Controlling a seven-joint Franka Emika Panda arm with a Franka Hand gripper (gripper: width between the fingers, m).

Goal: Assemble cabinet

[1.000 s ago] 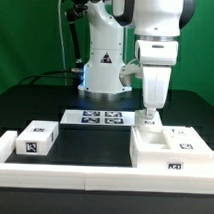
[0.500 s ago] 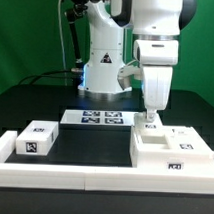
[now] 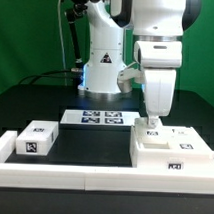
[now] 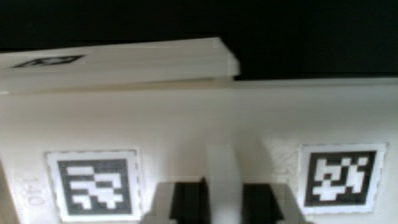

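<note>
The cabinet's large white body (image 3: 173, 153) stands at the front, on the exterior view's right, with tags on its top and front. My gripper (image 3: 150, 124) is straight above its rear edge, fingers pointing down and close together. In the wrist view the two dark fingers (image 4: 189, 203) stand either side of a thin raised grip on a white panel, between two tags. A smaller white box part (image 3: 36, 139) lies at the front, on the exterior view's left. Another white part (image 4: 125, 60) with a tag shows beyond the body in the wrist view.
The marker board (image 3: 97, 118) lies flat mid-table in front of the robot's base (image 3: 101, 70). A low white border rail (image 3: 63, 177) runs along the table's front edge. The table top is black, and green walls stand behind.
My gripper has moved level over the rear edge of the cabinet body. The body and the small box part have not moved.
</note>
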